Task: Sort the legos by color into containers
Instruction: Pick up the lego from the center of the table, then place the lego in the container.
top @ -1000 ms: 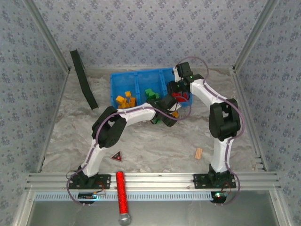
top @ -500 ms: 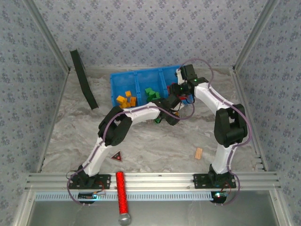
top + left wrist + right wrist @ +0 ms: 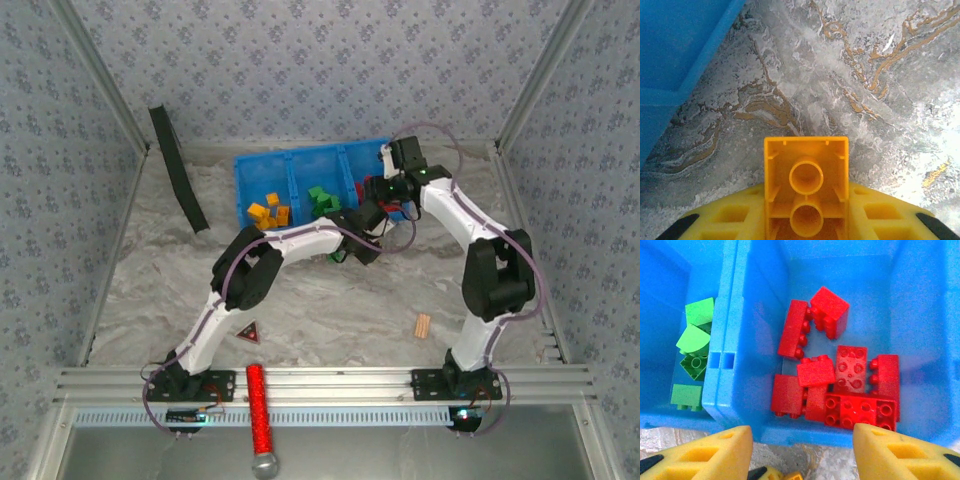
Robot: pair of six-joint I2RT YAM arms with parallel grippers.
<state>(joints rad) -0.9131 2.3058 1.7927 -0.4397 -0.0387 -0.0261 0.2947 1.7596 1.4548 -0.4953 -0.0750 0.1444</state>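
Since a second ago: the right arm's elbow has swung outward toward the right wall. The right gripper point(image 3: 384, 190) stays over the right-hand compartment of the blue bin point(image 3: 262, 168). The left gripper point(image 3: 365, 222) has edged a little to the right along the bin's near wall and come down, and sits just near-side of the right gripper.

Left gripper point(image 3: 806, 215): jaws closed on one yellow-orange brick point(image 3: 806, 170), its hollow underside with two round tubes facing the wrist camera. Bare marbled table point(image 3: 865, 75) lies ahead of the jaws. The bin's corner is ahead and to their left, apart from the brick.

Right gripper point(image 3: 802, 432): jaws spread wide, nothing between them. The yellow fingers point(image 3: 700, 452) hang just short of the bin's front wall. Directly ahead of the jaws are red bricks point(image 3: 840, 370), about eight, heaped in one compartment. Ahead-left, past the divider, are green bricks point(image 3: 692, 337), four showing.

Top view: three compartments. Yellow bricks point(image 3: 268, 212), at least four, lie in the left one. Outside the bin: one tan wooden piece point(image 3: 423, 325) and one dark triangle point(image 3: 248, 332).
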